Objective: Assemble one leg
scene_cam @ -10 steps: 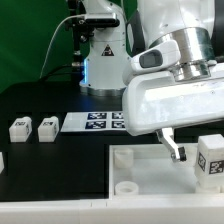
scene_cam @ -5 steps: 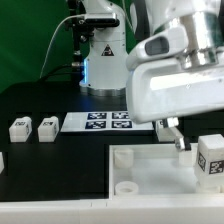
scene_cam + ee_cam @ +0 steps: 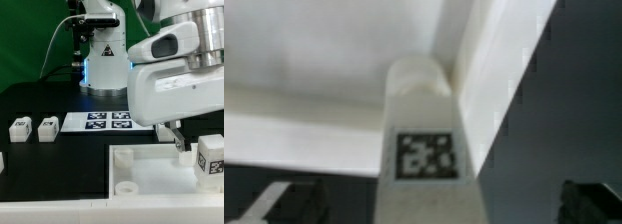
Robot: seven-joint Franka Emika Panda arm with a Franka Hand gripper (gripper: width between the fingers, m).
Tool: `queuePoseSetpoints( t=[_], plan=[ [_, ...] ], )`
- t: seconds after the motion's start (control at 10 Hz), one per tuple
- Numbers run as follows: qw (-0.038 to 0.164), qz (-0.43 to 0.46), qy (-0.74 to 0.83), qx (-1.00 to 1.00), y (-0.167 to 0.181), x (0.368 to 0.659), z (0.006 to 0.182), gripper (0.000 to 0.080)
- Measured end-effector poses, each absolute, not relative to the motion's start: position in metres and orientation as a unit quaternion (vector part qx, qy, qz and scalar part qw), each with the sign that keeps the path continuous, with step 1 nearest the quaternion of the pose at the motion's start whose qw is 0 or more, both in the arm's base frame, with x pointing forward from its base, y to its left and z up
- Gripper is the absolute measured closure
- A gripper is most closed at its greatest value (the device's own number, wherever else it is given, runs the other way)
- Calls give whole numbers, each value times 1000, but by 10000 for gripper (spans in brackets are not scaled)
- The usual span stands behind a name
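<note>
A white leg with a square marker tag stands by the right rim of the large white tray. In the wrist view the same leg lies between my two fingers, touching neither. My gripper is open, its jaws wide apart on either side of the leg. In the exterior view only one dark fingertip shows, just left of the leg, and the other is out of view. Two more legs sit on the black table at the exterior view's left.
The marker board lies flat behind the tray. A white robot base stands at the back. The tray has round corner sockets, one near its front left.
My gripper has shifted a little up and toward the exterior view's right, staying over the leg by the tray. The legs and the tray have not moved.
</note>
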State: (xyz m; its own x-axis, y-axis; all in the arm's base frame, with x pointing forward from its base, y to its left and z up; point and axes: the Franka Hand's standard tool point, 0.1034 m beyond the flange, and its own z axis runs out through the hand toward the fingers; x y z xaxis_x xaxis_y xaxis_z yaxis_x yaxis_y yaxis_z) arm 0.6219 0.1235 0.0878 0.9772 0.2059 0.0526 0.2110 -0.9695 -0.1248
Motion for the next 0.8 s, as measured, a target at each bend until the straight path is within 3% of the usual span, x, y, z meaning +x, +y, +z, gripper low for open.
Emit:
queuePoseSetpoints(
  t=[0.2,0.8],
  plan=[
    [65,80,-114,-988,124,615,82,150],
    [64,78,-111,-989,121,627,79,150]
  ],
)
